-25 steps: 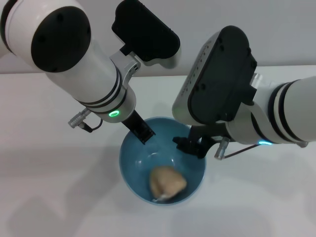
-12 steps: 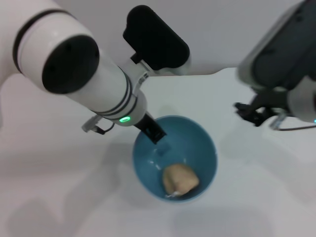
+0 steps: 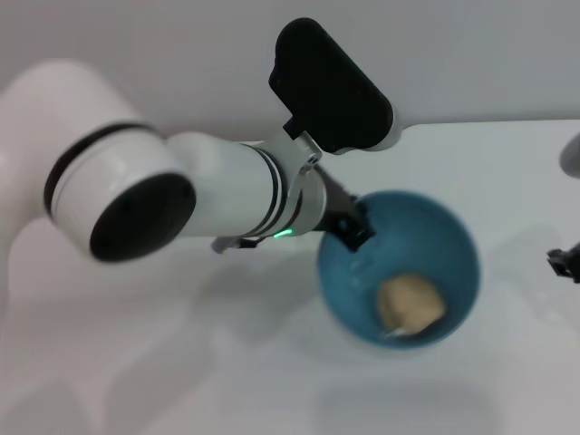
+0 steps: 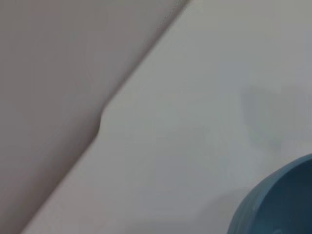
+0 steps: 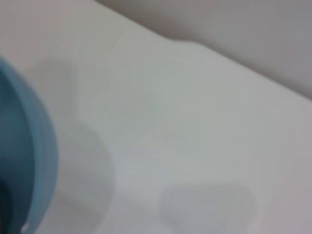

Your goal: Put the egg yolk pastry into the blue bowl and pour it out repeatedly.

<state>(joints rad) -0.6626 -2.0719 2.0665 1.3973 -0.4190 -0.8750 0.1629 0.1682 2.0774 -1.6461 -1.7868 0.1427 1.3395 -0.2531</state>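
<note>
Since the earlier frame your left gripper [image 3: 355, 228], clamped on the blue bowl [image 3: 458, 254] rim, carried it to centre-right, egg yolk pastry [image 3: 410, 303] still inside, right gripper [image 3: 564, 263] retreated to right edge, fingers unreadable, so pouring comes next.

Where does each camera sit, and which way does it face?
Head: high, looking down at the table; left arm, left gripper on the bowl rim, pastry inside, right gripper at the edge.
Left wrist: faces table and wall; bowl in the corner, no body.
Right wrist: faces table and wall; bowl edge, no body.
Shared: all three show the bowl.
</note>
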